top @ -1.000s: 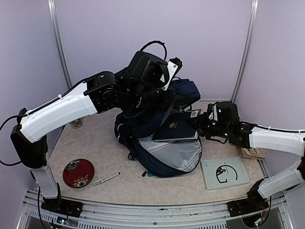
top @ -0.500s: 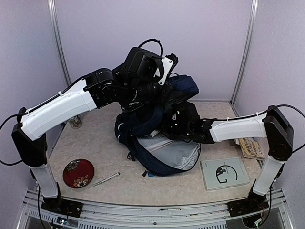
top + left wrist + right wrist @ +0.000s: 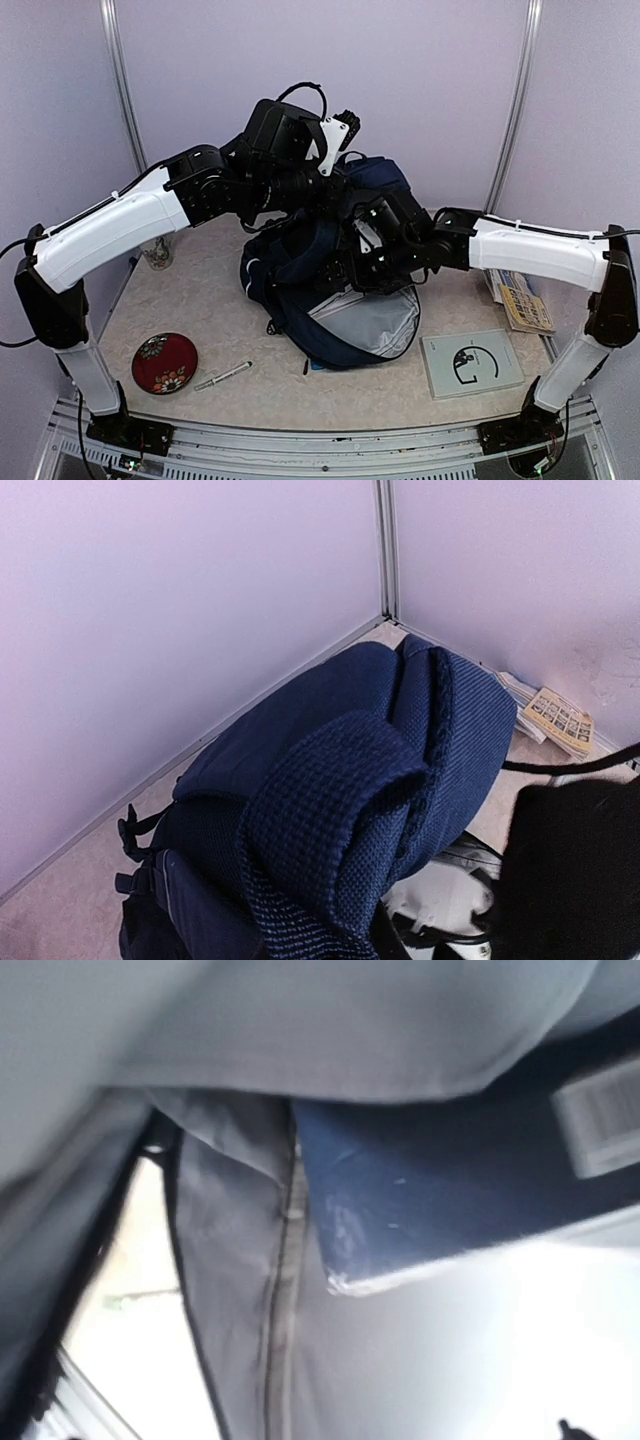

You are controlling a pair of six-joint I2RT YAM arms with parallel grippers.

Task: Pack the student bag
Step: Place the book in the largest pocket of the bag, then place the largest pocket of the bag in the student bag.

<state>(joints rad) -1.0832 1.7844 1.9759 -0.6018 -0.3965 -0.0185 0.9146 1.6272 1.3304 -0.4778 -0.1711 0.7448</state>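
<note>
On the left side the risk is my left gripper (image 3: 322,192). Its fingers are clenched, as best I can judge on the padded strap at the top of the backpack (image 3: 300,265), which sits in the middle of the table (image 3: 200,300) with its mouth facing the right arm. If that fabric slips out, the opening would sag onto whatever is inside it. The right gripper (image 3: 365,262) is buried in that mouth, and the overhead view doesn't show its fingers, but they are released. Pulling out blind could snag the grey lining (image 3: 375,322) or the zip seam (image 3: 285,1260), or drag the book (image 3: 450,1200) back out with me.

On contents: the red dish (image 3: 165,362) at the near left holds nothing I can see, and a pen (image 3: 222,376) lies loose just beside it. In the backpack, the right wrist camera shows a navy book lying against the lining, one corner scuffed. A white booklet (image 3: 472,362) and some pamphlets (image 3: 520,305) remain outside on the right.
</note>
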